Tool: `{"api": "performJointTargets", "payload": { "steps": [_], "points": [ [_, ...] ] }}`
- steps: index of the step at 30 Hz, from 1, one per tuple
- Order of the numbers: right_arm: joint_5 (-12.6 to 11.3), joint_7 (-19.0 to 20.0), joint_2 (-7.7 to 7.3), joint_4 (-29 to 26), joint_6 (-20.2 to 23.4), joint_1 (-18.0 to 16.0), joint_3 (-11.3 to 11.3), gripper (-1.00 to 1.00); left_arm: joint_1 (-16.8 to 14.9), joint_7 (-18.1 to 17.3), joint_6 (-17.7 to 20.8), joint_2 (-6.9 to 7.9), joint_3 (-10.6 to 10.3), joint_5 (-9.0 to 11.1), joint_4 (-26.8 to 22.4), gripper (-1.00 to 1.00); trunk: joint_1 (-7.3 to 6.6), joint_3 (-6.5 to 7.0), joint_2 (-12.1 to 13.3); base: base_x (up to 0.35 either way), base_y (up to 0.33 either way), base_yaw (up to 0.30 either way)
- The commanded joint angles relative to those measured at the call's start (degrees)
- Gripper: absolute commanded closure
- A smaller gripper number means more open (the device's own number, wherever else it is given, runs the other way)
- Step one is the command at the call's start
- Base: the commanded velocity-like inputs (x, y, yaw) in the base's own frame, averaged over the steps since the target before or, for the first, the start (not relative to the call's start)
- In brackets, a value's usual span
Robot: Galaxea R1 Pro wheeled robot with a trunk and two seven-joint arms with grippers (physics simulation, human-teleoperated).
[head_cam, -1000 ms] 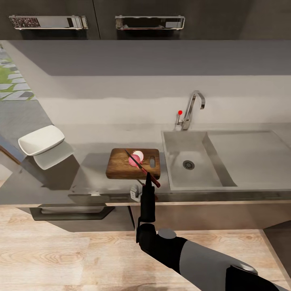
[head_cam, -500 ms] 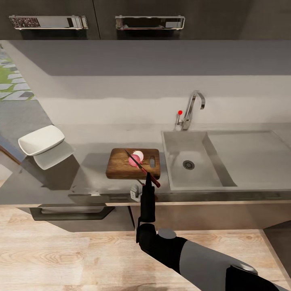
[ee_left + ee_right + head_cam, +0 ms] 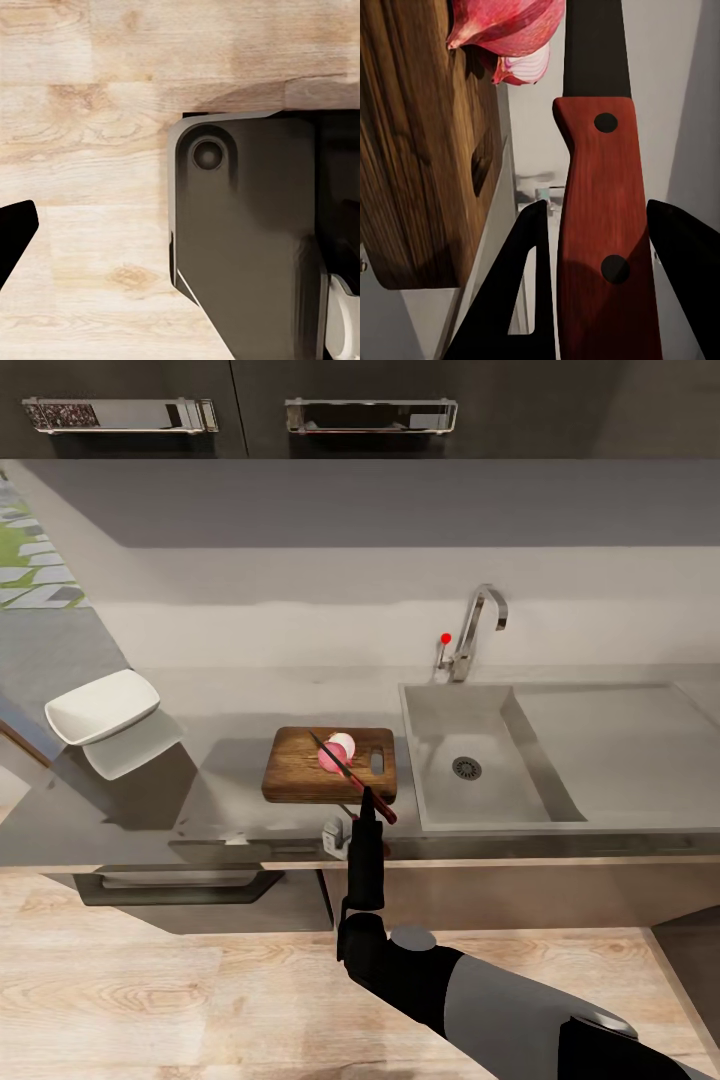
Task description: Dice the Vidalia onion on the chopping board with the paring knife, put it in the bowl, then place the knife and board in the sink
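Right end effector [image 3: 368, 797] w/ paring knife [image 3: 350, 775] over onion [image 3: 336, 753]

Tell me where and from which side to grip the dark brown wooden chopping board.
Take the dark brown wooden chopping board by its short edge beside the oval hole, coming from the steel sink side: that end overhangs nothing but lies free of the onion pieces.
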Motion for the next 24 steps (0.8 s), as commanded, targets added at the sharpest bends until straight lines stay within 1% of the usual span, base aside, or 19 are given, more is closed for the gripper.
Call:
{"api": "performJointTargets", "payload": {
  "steps": [1, 12, 18, 24],
  "points": [
    [-0.05, -0.13, 0.01, 0.04, 0.23, -0.07, 0.16, 1.00, 0.02, 0.23, -0.11, 0.08, -0.26, 0.41, -0.06, -1.00, 0.03, -0.08, -0.10, 0.000, 0.000, 0.000],
    [-0.08, -0.13, 0.01, 0.05, 0.23, -0.07, 0.16, 1.00, 0.02, 0.23, -0.11, 0.06, -0.26, 0.41, -0.06, -1.00, 0.03, -0.08, -0.10, 0.001, 0.000, 0.000],
    [-0.08, -0.12, 0.01, 0.05, 0.23, -0.07, 0.16, 1.00, 0.02, 0.23, -0.11, 0.11, -0.26, 0.41, -0.06, -1.00, 0.03, -0.08, -0.10, 0.077, 0.000, 0.000],
    [-0.08, -0.13, 0.01, 0.05, 0.23, -0.07, 0.16, 1.00, 0.02, 0.22, -0.11, 0.05, -0.26, 0.41, -0.06, -1.00, 0.03, -0.08, -0.10, 0.008, 0.000, 0.000]
  ]
}}
